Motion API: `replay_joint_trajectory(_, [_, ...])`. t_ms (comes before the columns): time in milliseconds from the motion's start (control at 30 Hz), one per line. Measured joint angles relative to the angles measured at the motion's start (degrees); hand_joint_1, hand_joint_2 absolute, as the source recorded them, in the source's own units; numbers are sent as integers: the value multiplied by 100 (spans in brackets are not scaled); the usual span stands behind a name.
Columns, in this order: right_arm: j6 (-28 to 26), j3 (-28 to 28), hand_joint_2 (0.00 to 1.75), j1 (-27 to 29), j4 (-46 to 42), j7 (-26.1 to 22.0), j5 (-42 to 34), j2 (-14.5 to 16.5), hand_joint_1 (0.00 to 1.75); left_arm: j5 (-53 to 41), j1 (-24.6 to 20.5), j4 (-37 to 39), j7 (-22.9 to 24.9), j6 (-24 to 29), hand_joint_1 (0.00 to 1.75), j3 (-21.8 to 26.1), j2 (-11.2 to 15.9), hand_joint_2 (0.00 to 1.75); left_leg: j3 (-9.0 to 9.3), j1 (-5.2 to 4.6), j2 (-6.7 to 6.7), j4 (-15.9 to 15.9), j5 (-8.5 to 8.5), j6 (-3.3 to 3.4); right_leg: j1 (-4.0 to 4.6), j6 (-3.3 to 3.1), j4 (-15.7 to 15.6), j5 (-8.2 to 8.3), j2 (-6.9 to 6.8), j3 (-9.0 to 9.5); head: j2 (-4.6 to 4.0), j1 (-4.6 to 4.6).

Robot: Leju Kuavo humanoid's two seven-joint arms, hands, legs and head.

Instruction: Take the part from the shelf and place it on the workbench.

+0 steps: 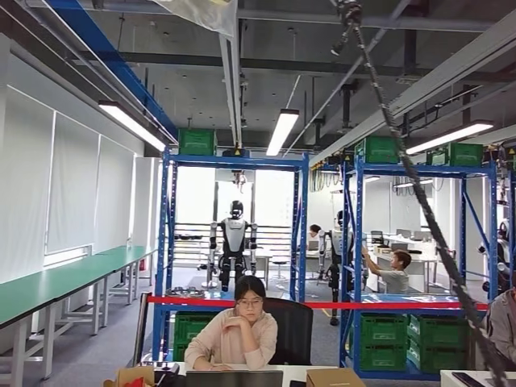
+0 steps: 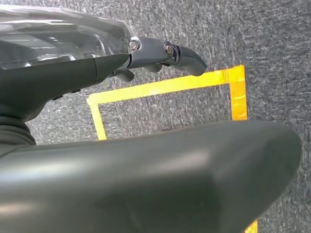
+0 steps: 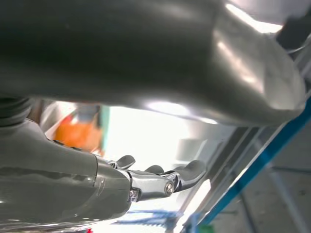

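Observation:
A blue steel shelf (image 1: 166,242) stands ahead in the head view, beyond a desk. Dark metal parts (image 1: 185,291) lie on its middle level, too far off to make out. Long green workbenches (image 1: 67,278) run along the left wall. My left hand (image 2: 73,73) hangs over grey carpet, its fingers (image 2: 183,57) stretched out and holding nothing. My right hand (image 3: 110,179) is also bare, its fingers (image 3: 183,174) extended, with a blue shelf beam (image 3: 264,155) slanting behind it.
A person (image 1: 234,334) sits at a desk between me and the shelf, in front of red barrier tape (image 1: 341,305). A second blue shelf (image 1: 359,266) holds green crates (image 1: 383,330). Another humanoid robot (image 1: 233,242) stands beyond. Yellow floor tape (image 2: 165,86) marks a square under my left hand.

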Motion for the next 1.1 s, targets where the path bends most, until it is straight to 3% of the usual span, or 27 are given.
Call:
replay_joint_trajectory(100, [225, -16, 0, 324, -325, 0, -27, 98, 0, 38, 15, 0, -5, 30, 0, 39, 4, 0, -61, -1, 18, -7, 64, 63, -37, 72, 959, -685, -4, -270, 0, 0])
replay_joint_trajectory(133, [289, -22, 0, 428, -398, 0, -31, 132, 0, 49, 21, 0, -4, 38, 0, 56, 4, 0, -90, -7, 23, -5, 90, 68, -44, 85, 1255, -830, -4, -330, 0, 0])
replay_joint_trajectory(167, [350, -32, 0, 524, -458, 0, -37, 166, 0, 57, 27, 0, -2, 44, 0, 71, 4, 0, -123, -12, 27, -3, 119, 67, -46, 88, 1373, -870, -4, -303, 0, 0])
replay_joint_trajectory(200, [403, -40, 0, 604, -503, 0, -44, 198, 0, 66, 31, 0, 1, 48, 0, 83, 4, 0, -156, -17, 29, -3, 149, 63, -45, 82, 1254, -798, -4, -164, 0, 0])
replay_joint_trajectory(267, [492, -61, 0, 720, -571, 0, -58, 260, 0, 79, 34, 0, 11, 50, 0, 99, 3, 0, -214, -27, 28, -3, 215, 46, -37, 34, 463, -510, -3, 391, 0, 0])
replay_joint_trajectory(333, [577, -95, 0, 813, -607, 0, -70, 331, 0, 103, 40, -1, 31, 44, 0, 125, -3, 0, -244, -36, 28, -13, 288, -4, -5, -20, -290, -343, -3, 862, 0, -1])
replay_joint_trajectory(400, [681, -152, 0, 934, -604, 0, -138, 391, 0, 131, 49, -2, 47, 41, 0, 165, -10, 0, -250, -21, 29, -45, 374, -82, 38, -54, -517, -295, -1, 966, 0, -1])
replay_joint_trajectory(467, [759, -219, 0, 1066, -560, 0, -235, 429, 0, 149, 68, -2, 48, 49, 0, 213, -14, 0, -263, -3, 25, -64, 378, -151, 32, -118, -555, -188, -20, 916, 0, 1])
replay_joint_trajectory(500, [788, -247, 0, 1122, -527, 0, -268, 445, 0, 155, 84, -2, 46, 53, 0, 234, -19, 0, -289, -2, 24, 6, 246, -172, 20, -159, -577, -124, -34, 873, 0, 1])
replay_joint_trajectory(533, [807, -272, 0, 1179, -490, 0, -290, 460, 0, 161, 97, -2, 45, 57, 0, 254, -23, 0, -339, -1, 23, 185, 11, -188, 9, -196, -596, -53, -49, 816, 0, 1])
replay_joint_trajectory(600, [837, -317, 0, 1297, -387, 1, -328, 477, 0, 171, 107, -2, 50, 65, 0, 284, -32, 0, -496, -1, 23, 860, -575, -210, 19, -234, -588, 63, -65, 660, 0, 0])
replay_joint_trajectory(633, [851, -352, 0, 1358, -315, 0, -356, 479, 0, 178, 108, -2, 60, 74, 0, 302, -33, 0, -550, -1, 23, 1215, -753, -222, 25, -235, -578, 118, -74, 577, 0, 0])
replay_joint_trajectory(667, [860, -400, 0, 1416, -223, 0, -392, 480, 0, 186, 112, -2, 74, 84, 0, 322, -33, 0, -541, -2, 24, 1447, -797, -232, 29, -230, -563, 171, -82, 489, 0, 0])
replay_joint_trajectory(700, [854, -461, 0, 1470, -111, 1, -433, 480, 0, 195, 118, -2, 89, 92, 0, 343, -33, 0, -444, 0, 24, 1488, -718, -239, 28, -219, -539, 217, -87, 402, 0, 0])
replay_joint_trajectory(733, [838, -530, 0, 1519, 22, 1, -468, 480, 0, 206, 123, -2, 104, 98, 0, 364, -33, 0, -235, 3, 25, 1300, -564, -246, 23, -202, -502, 254, -90, 313, 0, 0])
replay_joint_trajectory(800, [790, -672, 0, 1588, 294, 5, -508, 479, 0, 222, 123, -2, 125, 99, 0, 406, -33, 0, 360, 9, 23, 515, -368, -246, 21, -160, -381, 300, -89, 147, 0, 1])
replay_joint_trajectory(867, [715, -812, 0, 1590, 611, 55, -533, 473, 0, 237, 115, -2, 137, 100, 0, 456, -36, 0, 742, 3, 16, -87, -426, -202, 36, -104, -274, 348, -85, 30, 0, 0])
replay_joint_trajectory(933, [552, -968, 0, 1559, 1078, 154, -536, 453, 0, 251, 119, -2, 138, 104, 0, 509, -50, 0, 758, -13, 13, -201, -458, -122, 38, -38, -246, 425, -80, -30, 0, -1])
replay_joint_trajectory(1000, [341, -1150, 0, 1520, 1667, 261, -508, 405, 0, 258, 129, -2, 137, 111, 0, 564, -75, 0, 674, -12, 28, -202, -380, -11, 20, 34, -164, 313, -65, -91, 0, -1])
replay_joint_trajectory(1033, [238, -1247, 0, 1488, 1973, 298, -481, 380, 0, 261, 134, -2, 136, 113, 0, 593, -85, 0, 614, -9, 38, -208, -324, 48, 9, 68, 0, 116, -58, -151, 0, -2])
replay_joint_trajectory(1100, [19, -1458, 0, 1385, 2645, 355, -396, 333, 0, 266, 141, -2, 132, 117, 0, 649, -94, 0, 476, -24, 52, -205, -212, 121, -16, 118, 632, -431, -53, -319, 0, -2])
